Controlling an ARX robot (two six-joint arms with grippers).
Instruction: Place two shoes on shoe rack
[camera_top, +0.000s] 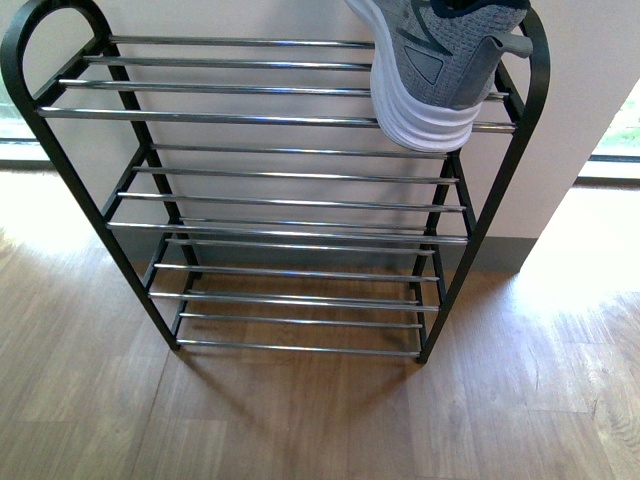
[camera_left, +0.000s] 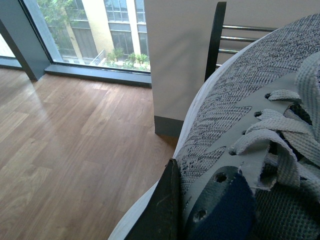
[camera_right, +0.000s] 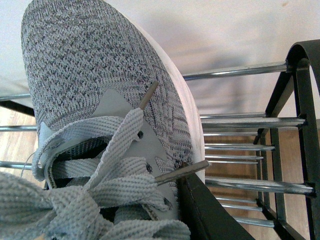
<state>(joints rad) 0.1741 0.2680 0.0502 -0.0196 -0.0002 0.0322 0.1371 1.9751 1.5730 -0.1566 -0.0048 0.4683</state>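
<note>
One grey knit shoe (camera_top: 440, 70) with a thick white sole hangs tilted over the right end of the shoe rack's (camera_top: 290, 118) top tier, its sole against the front bars. In the right wrist view this shoe (camera_right: 95, 70) fills the frame, and my right gripper (camera_right: 165, 200) is shut on its collar, one dark finger (camera_right: 210, 215) outside the white sole. The other shoe (camera_left: 240, 105) is outside the front view. My left gripper (camera_left: 192, 215) is shut on its side, a dark finger (camera_left: 162, 210) against the knit. The rack's black frame (camera_left: 215, 40) stands beyond its toe.
The rack has four tiers of chrome bars (camera_top: 290, 225) and stands against a white wall (camera_top: 260, 20) on a wood floor (camera_top: 300, 420). A wall corner with a grey skirting (camera_left: 167, 125) and a floor-level window (camera_left: 100, 35) lie to the rack's side.
</note>
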